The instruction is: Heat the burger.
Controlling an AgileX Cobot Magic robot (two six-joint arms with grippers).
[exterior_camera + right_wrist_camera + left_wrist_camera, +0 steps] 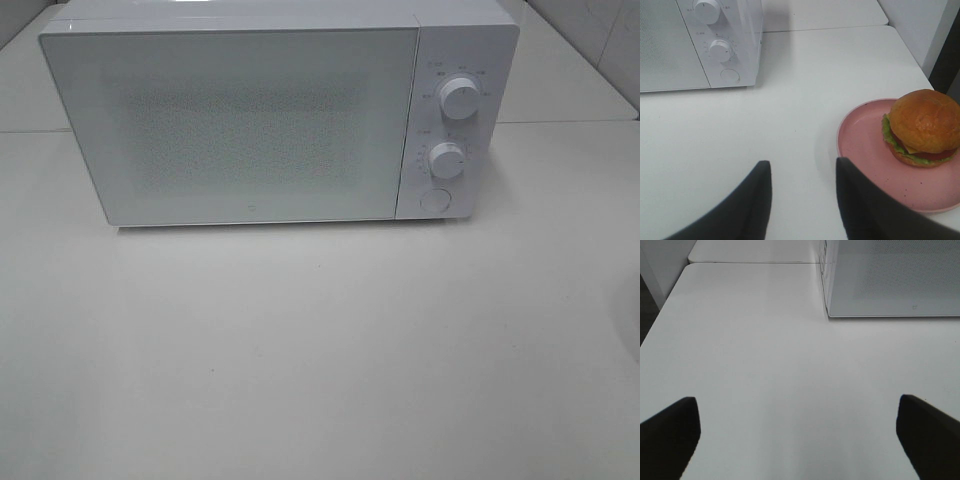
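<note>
Microwave [240, 125] door was shut; burger [922, 127] sat on pink plate [865, 140], at 3 o'clock of right gripper [802, 200]. Both grippers, incl. left gripper [797, 432], had fingers apart, holding nothing. Open door fully first, then lift plate level.

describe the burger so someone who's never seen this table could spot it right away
Start at the white microwave on the white table. Off its knob side lies a round pink plate. The burger sits on it: glossy tan-brown bun, green lettuce, the only food here.
</note>
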